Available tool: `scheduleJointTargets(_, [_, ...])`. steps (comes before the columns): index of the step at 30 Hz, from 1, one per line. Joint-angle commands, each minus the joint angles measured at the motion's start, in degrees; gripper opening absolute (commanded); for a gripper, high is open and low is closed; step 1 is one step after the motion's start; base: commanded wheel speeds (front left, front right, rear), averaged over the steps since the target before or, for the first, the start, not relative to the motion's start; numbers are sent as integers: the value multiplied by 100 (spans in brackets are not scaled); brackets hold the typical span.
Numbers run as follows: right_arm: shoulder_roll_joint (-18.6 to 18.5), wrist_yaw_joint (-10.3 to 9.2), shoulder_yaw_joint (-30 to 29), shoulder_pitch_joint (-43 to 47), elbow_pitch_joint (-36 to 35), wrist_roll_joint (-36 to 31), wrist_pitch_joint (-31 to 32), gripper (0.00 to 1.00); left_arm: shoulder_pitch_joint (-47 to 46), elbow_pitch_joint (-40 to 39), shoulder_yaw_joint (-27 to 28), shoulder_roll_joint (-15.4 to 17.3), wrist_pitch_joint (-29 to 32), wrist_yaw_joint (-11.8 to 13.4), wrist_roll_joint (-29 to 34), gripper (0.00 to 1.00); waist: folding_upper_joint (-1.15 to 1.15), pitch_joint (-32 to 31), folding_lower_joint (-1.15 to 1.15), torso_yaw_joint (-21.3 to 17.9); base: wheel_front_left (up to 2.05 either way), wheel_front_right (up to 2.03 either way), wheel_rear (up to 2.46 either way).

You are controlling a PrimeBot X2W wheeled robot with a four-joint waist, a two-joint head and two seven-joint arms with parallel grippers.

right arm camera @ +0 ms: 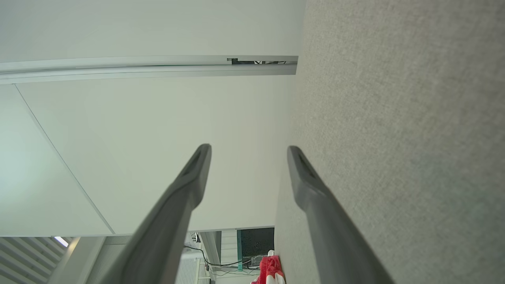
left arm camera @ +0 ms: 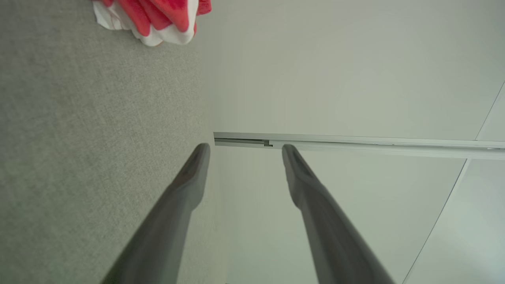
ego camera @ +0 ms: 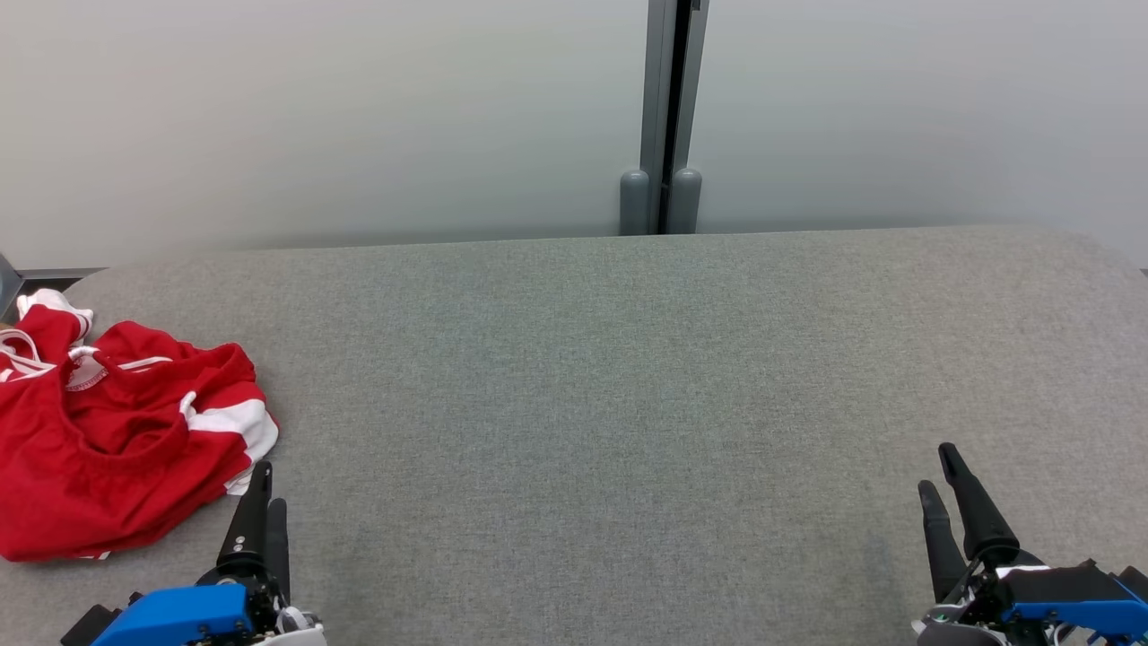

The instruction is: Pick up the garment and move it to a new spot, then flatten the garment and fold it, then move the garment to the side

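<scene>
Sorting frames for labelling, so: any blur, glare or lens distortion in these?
Head view: soft even light, no glare, red garment and grey table sharp, shadows faint. Left wrist view: the left gripper's fingers look soft up close, and a wall seam curves from the wide lens. Right wrist view: the right gripper's fingers equally soft, no glare.

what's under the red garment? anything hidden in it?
The garment lies crumpled straight on the gray table. Nothing pokes out around its edges, but its folds cover whatever may lie beneath or inside.

Grey fabric table (ego camera: 628, 359) meets pale wall (ego camera: 314, 117), perhaps partition panels.
</scene>
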Motion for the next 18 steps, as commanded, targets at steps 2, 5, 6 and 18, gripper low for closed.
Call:
scheduleJointTargets(2, [-16,7,60,-83,-132,-95,-77,100,-108,-143,-66,46,-75,36,156,100,0,0,0,0,0,0,0])
scheduleJointTargets(5, [-17,7,101,-83,-135,-345,-163,100,-95,-195,-128,58,-162,98,440,100,0,1,0,3,0,0,0])
scheduleJointTargets(6, [-18,7,104,-82,-138,-439,-191,100,-89,-213,-151,59,-189,119,543,100,0,1,0,5,0,0,0])
scheduleJointTargets(18, [-23,10,147,-42,-266,-1827,-500,100,16,-379,-457,120,-498,320,1957,100,0,-3,0,53,0,0,0])
